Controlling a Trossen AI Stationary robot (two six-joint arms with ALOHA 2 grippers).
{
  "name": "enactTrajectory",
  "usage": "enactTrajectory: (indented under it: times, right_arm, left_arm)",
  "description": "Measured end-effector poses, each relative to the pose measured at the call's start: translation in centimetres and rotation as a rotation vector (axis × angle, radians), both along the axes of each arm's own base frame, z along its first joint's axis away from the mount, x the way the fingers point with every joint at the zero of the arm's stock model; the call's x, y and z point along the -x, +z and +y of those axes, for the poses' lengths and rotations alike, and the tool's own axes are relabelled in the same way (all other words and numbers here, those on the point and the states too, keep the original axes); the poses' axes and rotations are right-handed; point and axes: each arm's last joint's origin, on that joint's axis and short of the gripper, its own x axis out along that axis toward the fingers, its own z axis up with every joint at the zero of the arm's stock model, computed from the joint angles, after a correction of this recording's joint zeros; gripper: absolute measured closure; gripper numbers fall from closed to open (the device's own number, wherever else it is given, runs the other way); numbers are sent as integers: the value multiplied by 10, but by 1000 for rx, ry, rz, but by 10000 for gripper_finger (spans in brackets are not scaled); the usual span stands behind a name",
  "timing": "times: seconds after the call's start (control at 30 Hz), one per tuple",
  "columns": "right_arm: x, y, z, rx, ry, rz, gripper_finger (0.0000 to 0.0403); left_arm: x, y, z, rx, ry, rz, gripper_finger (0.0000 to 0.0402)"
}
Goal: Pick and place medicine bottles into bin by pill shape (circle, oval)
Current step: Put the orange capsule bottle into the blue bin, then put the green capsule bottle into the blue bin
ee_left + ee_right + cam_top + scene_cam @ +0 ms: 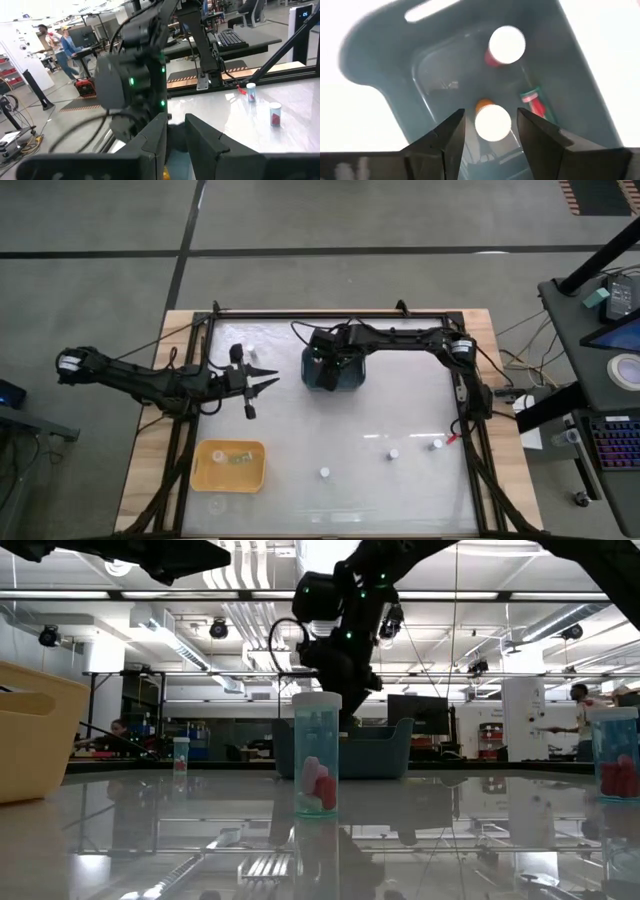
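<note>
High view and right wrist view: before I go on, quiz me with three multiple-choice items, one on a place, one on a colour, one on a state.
1. The right gripper hangs over:
A. the front bin
B. the blue-grey bin
C. bare table

2. The front bin is:
A. yellow
B. red
C. green

3. The right gripper's jaws are:
A. shut, empty
B. clamped on a bottle
C. apart

Answers:
1. B, the wrist view looks straight down into that bin.
2. A, the high view shows it yellow.
3. C, gaps show on both sides of the white-capped bottle between the jaws.
</note>
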Motion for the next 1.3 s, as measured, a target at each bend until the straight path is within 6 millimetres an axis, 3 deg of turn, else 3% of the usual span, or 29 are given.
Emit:
enactTrajectory:
  times: [0.23,0.5,0.9,1.3]
  right_arm:
    - [11,34,12,12,9,-65,232]
    - [20,62,46,12,77,-112,232]
    - [44,73,108,-39,142,-17,232]
    - [85,79,153,-73,174,16,232]
  left_arm:
    - [0,0,0,0,0,-1,348]
    - [-1,0,0,1,0,-7,348]
    - [-1,1,0,3,0,-18,348]
    - [-1,4,0,7,0,-44,348]
